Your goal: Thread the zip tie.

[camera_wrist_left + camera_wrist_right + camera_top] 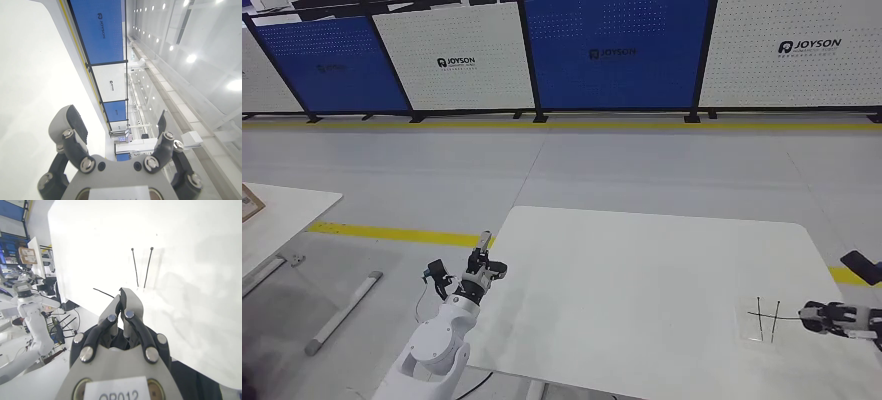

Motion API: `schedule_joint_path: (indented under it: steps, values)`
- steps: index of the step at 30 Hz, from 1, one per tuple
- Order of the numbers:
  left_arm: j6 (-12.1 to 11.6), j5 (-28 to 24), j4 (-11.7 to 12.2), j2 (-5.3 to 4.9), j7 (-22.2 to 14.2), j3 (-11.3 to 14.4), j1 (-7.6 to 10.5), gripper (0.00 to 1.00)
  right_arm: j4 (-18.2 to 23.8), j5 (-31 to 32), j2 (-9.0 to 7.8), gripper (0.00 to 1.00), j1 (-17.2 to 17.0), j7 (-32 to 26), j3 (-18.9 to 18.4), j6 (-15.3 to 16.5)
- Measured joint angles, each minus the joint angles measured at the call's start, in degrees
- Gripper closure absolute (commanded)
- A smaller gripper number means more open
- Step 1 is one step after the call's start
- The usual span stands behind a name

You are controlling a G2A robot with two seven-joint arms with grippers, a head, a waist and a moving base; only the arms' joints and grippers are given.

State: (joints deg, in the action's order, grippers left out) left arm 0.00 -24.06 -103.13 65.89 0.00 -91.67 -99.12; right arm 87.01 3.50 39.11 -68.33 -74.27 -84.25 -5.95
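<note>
At 3 o'clock on the worktop (642, 260) the right claw (120, 291) is pinched tight on one black zip tie (104, 293), tail left free, presumably for threading (two other ties (134, 266) stand upright just beyond), while the left claw (121, 121) hangs wide open, empty, at 9 o'clock.

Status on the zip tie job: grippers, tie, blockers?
Right gripper shut on one zip tie. Left gripper open, empty, at the opposite table edge. Two other ties stand upright just ahead. Nothing blocking.
</note>
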Motion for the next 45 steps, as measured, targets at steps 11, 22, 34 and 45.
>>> schedule_joint_path:
  steps: [11, 22, 34, 45]
  values:
    - [0.00, 0.00, 0.00, 0.00, 0.00, 0.00, 0.00, 0.00, 6.30, 0.48, 1.41, 1.00, 5.60, 1.47, 7.80, -2.19]
    - [0.00, 0.00, 0.00, 0.00, 0.00, 0.00, 0.00, 0.00, 3.66, 0.30, 2.71, 1.00, 10.56, -1.31, 14.61, -0.02]
    - [0.00, 0.00, 0.00, 0.00, 0.00, 0.00, 0.00, 0.00, 4.02, -4.54, 3.60, 1.00, 10.67, 1.09, 16.48, 3.85]
    - [0.00, 0.00, 0.00, 0.00, 0.00, 0.00, 0.00, 0.00, 0.25, -6.92, 8.70, 1.00, 20.61, 6.80, 30.51, 0.85]
